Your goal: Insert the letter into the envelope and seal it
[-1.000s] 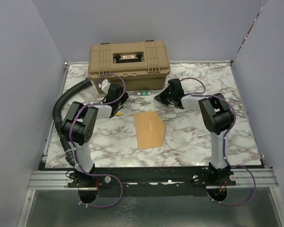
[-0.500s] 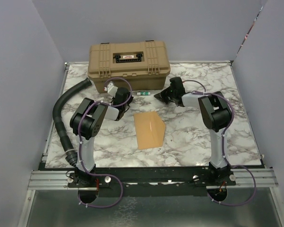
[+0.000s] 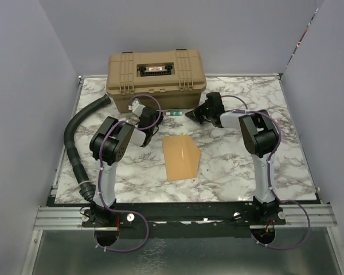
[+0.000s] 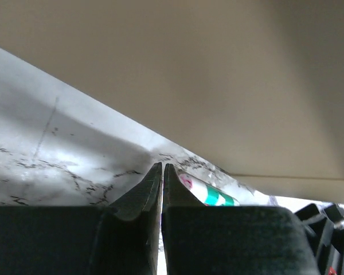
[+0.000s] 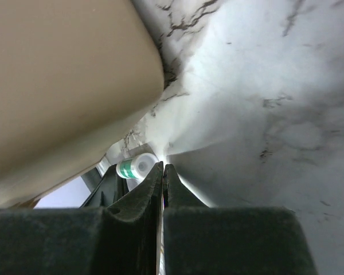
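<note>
The kraft-brown envelope lies flat on the marble table's middle, near both arms; no gripper touches it. I see no separate pale letter; it is hidden or out of view. My left gripper is shut and empty, low over the table in front of the tan case, left of a small white-and-green glue stick. In the left wrist view the closed tips point at that stick. My right gripper is shut and empty, right of the stick. Its closed tips face the stick's end.
A big tan plastic case stands shut at the back of the table; its wall fills the left wrist view and shows in the right wrist view. A black corrugated hose curves along the left side.
My left gripper has moved right, towards the glue stick, and the left arm has swung with it. My right gripper has shifted slightly left. The envelope has not moved.
</note>
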`<state>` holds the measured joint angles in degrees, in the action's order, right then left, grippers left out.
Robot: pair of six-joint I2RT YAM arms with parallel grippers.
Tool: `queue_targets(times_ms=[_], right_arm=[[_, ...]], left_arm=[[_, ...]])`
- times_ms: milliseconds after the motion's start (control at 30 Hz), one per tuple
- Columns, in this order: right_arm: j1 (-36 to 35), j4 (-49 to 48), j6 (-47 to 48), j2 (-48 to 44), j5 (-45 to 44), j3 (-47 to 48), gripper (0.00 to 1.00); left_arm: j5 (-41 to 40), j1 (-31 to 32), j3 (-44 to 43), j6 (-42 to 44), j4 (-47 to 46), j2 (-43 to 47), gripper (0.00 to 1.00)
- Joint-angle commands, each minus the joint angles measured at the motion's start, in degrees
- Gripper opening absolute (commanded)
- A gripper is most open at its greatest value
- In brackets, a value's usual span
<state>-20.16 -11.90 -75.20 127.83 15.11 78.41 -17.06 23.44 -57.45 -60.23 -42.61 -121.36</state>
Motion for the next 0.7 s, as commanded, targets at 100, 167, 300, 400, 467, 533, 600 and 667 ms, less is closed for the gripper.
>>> queue_targets(times_ms=[100,167,300,400,467,533,600,667], right_arm=[[0.3,-5.4,1.3,3.1,5.5,0.7,0.05],[0.3,-6.5,1.6,3.6,6.2,0.8,0.05],[0.3,-8.6,1.5,4.7,6.6,1.3,0.05],[0.3,-11.0,1.0,5.6,7.1,1.2,0.06],[0.3,-13.4,1.0,5.7,7.7,0.4,0.07],[0.3,-14.1,1.4,5.7,8.8,0.3,0.07],[0.3,-14.6,1.7,5.4,9.8,0.1,0.07],[0.2,-14.6,1.6,4.7,10.2,-0.6,0.07]], left_arm=[[7.6,0.6,3.5,0.5,-8.7,-2.4,0.04],[8.4,0.7,3.8,0.4,-9.7,-2.7,0.04],[9.2,0.8,4.1,0.4,-10.1,-2.9,0.04],[10.0,0.8,4.0,0.8,-10.2,-2.9,0.04],[10.7,0.7,3.7,1.4,-10.2,-2.9,0.04],[12.1,0.8,3.2,3.0,-10.2,-2.9,0.02],[13.9,0.9,2.9,4.6,-10.2,-2.9,0.01],[14.5,1.0,3.3,5.1,-10.2,-2.3,0.0]])
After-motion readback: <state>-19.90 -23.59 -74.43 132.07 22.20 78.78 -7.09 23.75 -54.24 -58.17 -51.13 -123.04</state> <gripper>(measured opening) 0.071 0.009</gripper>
